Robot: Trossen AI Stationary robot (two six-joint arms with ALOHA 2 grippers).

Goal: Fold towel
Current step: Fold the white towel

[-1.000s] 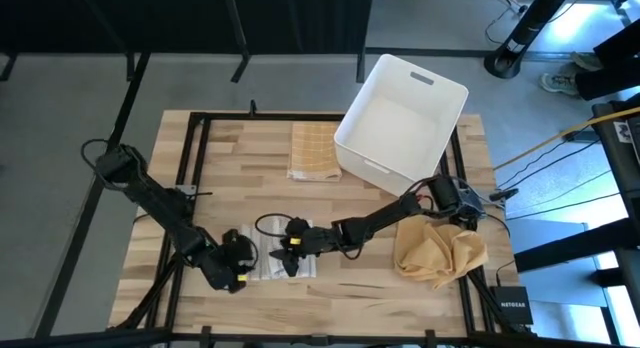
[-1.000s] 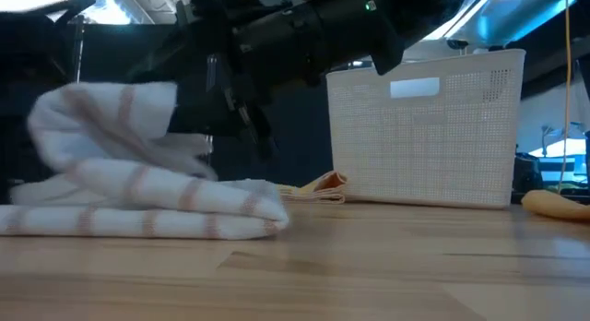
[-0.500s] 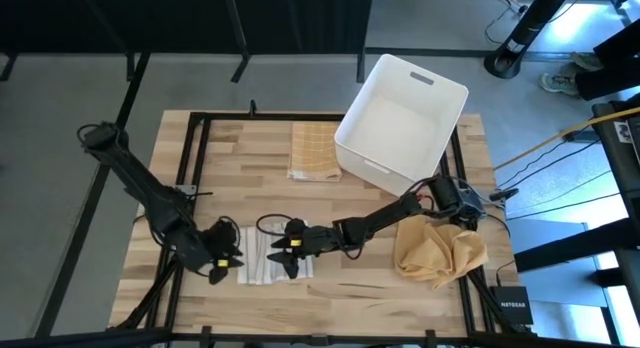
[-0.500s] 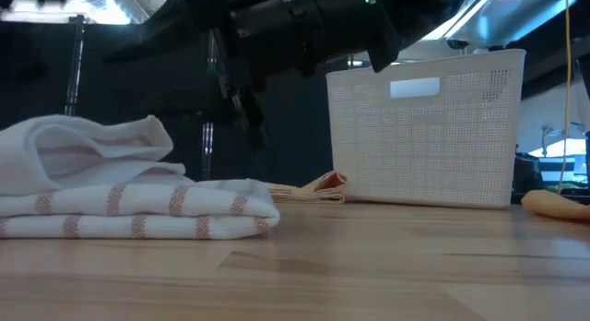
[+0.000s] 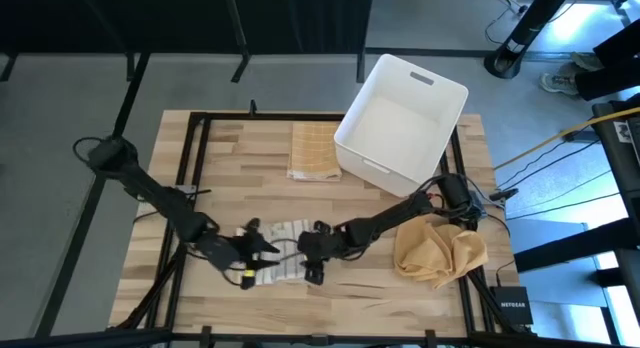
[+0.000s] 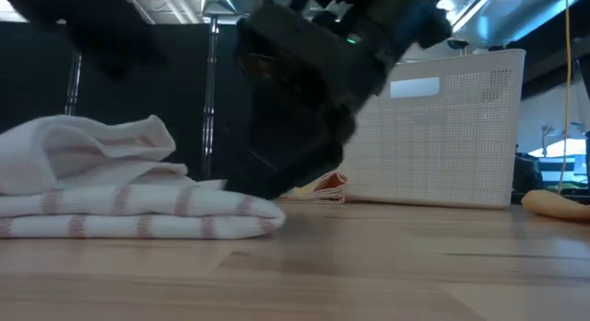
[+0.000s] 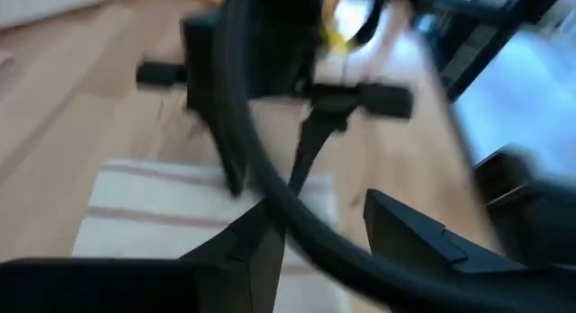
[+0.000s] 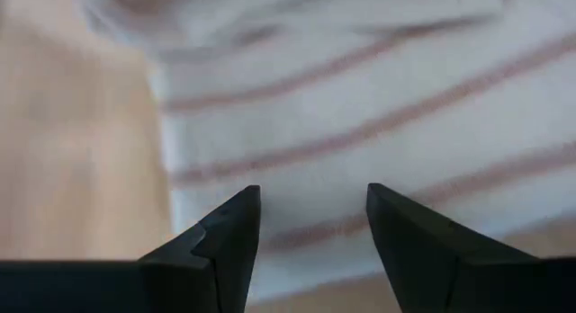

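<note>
A white towel with reddish stripes [image 5: 278, 265] lies folded on the wooden table near its front edge. In the low view the towel [image 6: 138, 210] has a loose bunched layer resting on its flat lower layers. My left gripper [image 5: 255, 253] hovers open over the towel's left end; the left wrist view shows its fingers [image 7: 319, 236] apart above the stripes [image 7: 162, 205]. My right gripper [image 5: 308, 260] stands open at the towel's right end, slanting down. In the right wrist view its fingers [image 8: 310, 205] straddle the striped cloth [image 8: 360, 106]. I cannot tell whether they touch it.
A white plastic basket [image 5: 403, 123] stands at the back right. A folded yellow checked cloth [image 5: 313, 150] lies beside its left wall, and a crumpled yellow cloth [image 5: 440, 250] lies at the front right. Black frame rails [image 5: 200, 138] run along the table's edges.
The towel's raised upper layer has dropped onto the layers below and now lies bunched. My right gripper has gone toward the table's right edge, to the towel's right end, and tipped further down. My left gripper has risen and swung in over the towel's left end.
</note>
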